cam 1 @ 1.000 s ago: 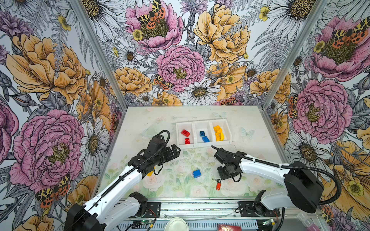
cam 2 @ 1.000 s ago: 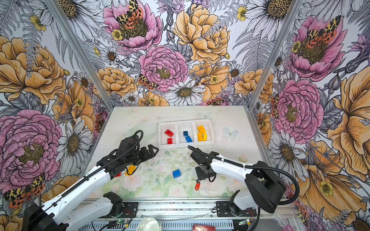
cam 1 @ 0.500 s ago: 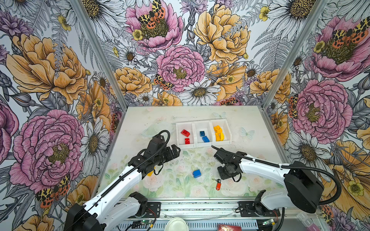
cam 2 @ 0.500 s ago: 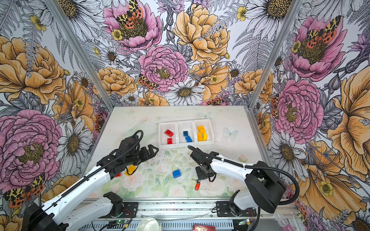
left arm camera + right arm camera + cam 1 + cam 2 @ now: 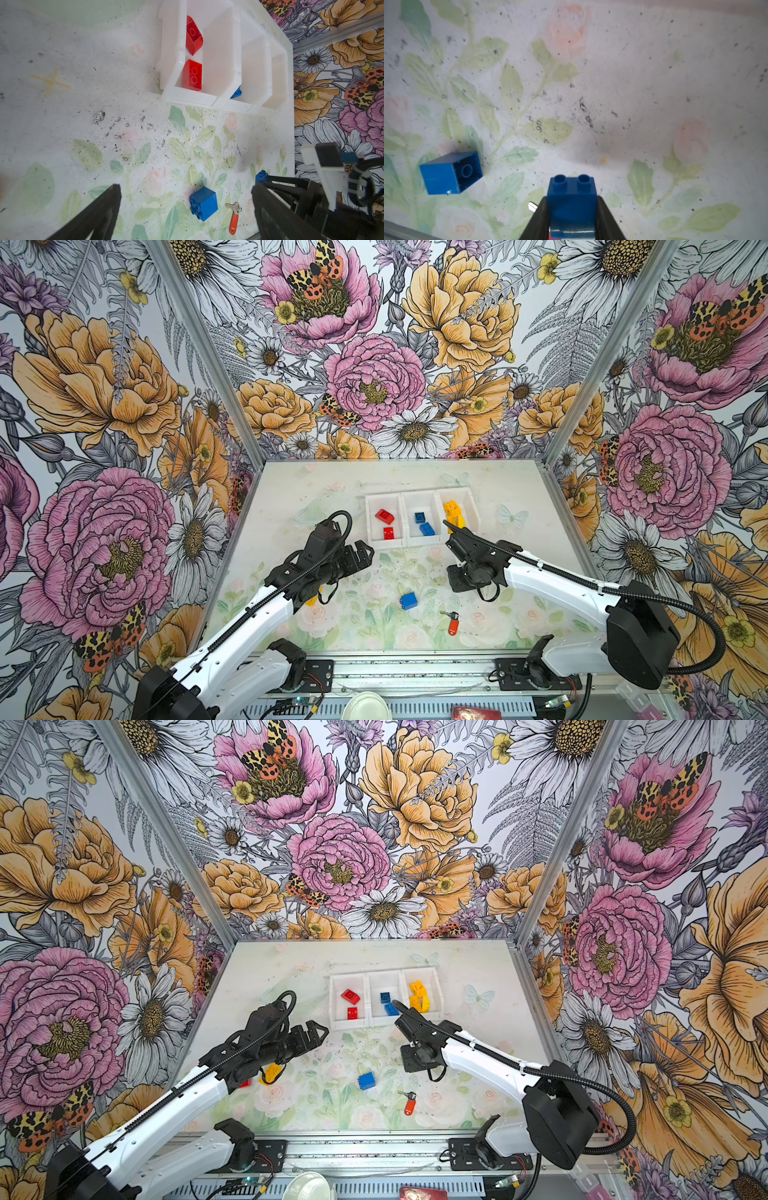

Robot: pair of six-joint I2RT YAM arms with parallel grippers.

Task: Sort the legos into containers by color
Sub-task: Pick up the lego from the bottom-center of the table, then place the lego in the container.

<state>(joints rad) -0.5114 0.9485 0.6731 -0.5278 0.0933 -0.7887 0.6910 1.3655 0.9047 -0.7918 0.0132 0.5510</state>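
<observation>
**Right wrist view:** my right gripper (image 5: 571,205) is clamped on a small blue two-stud plastic brick (image 5: 572,193), low over the faded floral table mat (image 5: 654,72). A square blue plastic brick (image 5: 450,173) lies tipped on its side nearby. I judge the step in hand to be carrying the held brick to the blue bin. I should lift it above the bin wall, centre it over the bin, and only then let go.

**Top view:** the row of three joined white plastic bins (image 5: 415,542) sits just beyond that gripper. The bin on my left arm's side holds two red bricks (image 5: 384,516). The middle bin holds two blue bricks (image 5: 427,529), and the last holds a cluster of yellow bricks (image 5: 452,510).

**Left wrist view:** my left gripper (image 5: 186,187) is spread wide, holding nothing, above the mat. The red bricks show in the nearest bin, while walls hide most of the others' contents.
</observation>
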